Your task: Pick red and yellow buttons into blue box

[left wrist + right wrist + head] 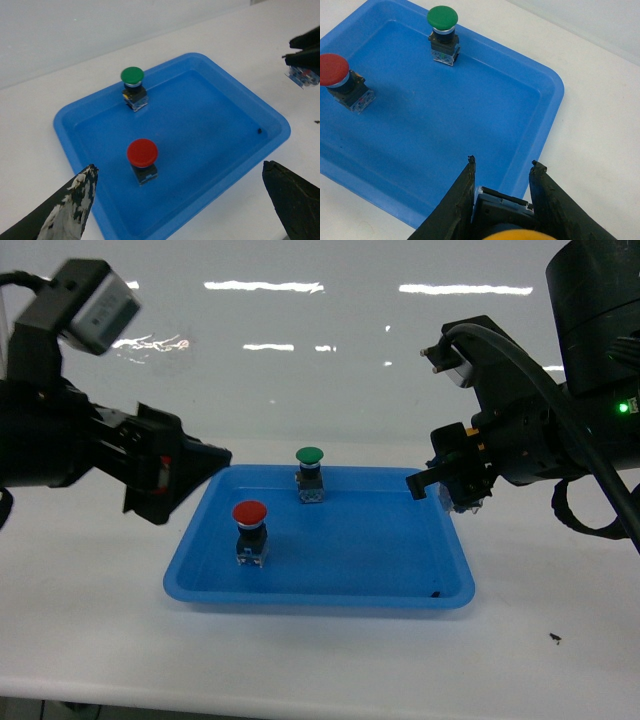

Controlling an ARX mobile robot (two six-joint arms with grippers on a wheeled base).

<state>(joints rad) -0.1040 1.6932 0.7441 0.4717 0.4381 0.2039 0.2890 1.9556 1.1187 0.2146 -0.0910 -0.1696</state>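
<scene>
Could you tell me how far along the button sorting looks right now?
The red button looks delivered; the blue box is the shallow tray. In hand: the right gripper is shut on the yellow button, held beside the shallow tray. Left to do: the yellow button has to go into the tray, and the open left gripper hovers over the red button.

I count three mushroom-head push-buttons: one red-capped [249, 512], one green-capped [310, 455], one yellow-capped [520, 236]. There is one shallow blue plastic tray [330, 585], and two black hands, left [180, 200] and right [502, 182].
</scene>
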